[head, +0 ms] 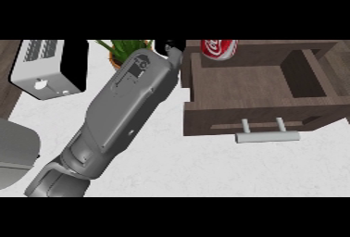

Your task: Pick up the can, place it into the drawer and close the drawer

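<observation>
While the white speckled worktop (157, 157) fills most of the head view, a strip of dark wood shows at the far left edge and more dark wood at the far right. A brown wooden drawer (253, 88) stands pulled open at the right, its front panel facing the near side and carrying a pale metal handle (268, 136) on two short posts. The drawer floor is bare across the middle, with the shadowed inner face of its right wall beside it.

The red can (219, 48) shows at the upper edge of the view, over the back left corner of the drawer; whether it rests on the drawer floor or is raised above it cannot be told. A grey forearm (123, 106) comes in from the lower left and runs diagonally up to that corner. Only a small black part of the robot hand (172, 48) shows, just beside the can on its left, and whether its fingers are spread or curled round the can cannot be told. Which arm this is also cannot be told with certainty; from its entry at the left it appears to be the left one.

A white toaster (44, 69) sits at the upper left, and a potted green plant (123, 48) stands between it and the forearm. A grey rounded object (15, 152) lies at the left edge. Open worktop stretches in front of the drawer and along the lower right.
</observation>
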`<state>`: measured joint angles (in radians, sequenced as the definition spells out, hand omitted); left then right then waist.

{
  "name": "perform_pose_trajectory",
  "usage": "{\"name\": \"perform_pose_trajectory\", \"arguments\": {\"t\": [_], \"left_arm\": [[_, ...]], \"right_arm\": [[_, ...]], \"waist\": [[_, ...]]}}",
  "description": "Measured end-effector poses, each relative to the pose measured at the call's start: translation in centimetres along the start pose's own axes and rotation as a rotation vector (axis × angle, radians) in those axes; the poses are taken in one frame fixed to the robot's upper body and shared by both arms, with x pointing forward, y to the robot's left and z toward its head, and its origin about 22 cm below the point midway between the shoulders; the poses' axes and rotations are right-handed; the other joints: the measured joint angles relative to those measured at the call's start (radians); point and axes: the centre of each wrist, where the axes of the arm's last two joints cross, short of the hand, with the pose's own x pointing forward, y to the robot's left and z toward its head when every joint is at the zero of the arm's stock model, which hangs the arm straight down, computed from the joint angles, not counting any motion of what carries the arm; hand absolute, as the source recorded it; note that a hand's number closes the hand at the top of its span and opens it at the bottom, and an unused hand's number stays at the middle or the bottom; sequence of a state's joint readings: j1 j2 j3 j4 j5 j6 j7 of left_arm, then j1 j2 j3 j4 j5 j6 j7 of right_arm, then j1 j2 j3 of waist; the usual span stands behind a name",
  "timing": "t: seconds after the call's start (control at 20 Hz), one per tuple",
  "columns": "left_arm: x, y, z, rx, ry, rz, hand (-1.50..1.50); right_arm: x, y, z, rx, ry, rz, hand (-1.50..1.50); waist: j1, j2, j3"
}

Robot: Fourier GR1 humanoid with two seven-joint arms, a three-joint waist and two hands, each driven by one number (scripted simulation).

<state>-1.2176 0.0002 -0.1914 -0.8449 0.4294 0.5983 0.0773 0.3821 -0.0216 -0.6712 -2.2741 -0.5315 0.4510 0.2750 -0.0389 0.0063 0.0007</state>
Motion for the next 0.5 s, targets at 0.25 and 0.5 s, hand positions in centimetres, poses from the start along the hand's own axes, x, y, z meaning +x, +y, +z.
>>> {"name": "perform_pose_trajectory", "arguments": {"t": [0.25, 0.5], "left_arm": [[0.3, -1.5, -0.4, -0.015, 0.014, -0.007, 1.5], [-0.2, -2.2, -1.0, -0.007, 0.028, -0.021, 1.5]], "right_arm": [[0.0, 0.1, 0.2, 0.005, 0.008, 0.009, -1.5], [-0.1, 0.1, 0.4, 0.015, 0.0, 0.006, -1.5]], "waist": [[-0.007, 0.0, 0.0], [-0.022, 0.004, 0.001]]}}
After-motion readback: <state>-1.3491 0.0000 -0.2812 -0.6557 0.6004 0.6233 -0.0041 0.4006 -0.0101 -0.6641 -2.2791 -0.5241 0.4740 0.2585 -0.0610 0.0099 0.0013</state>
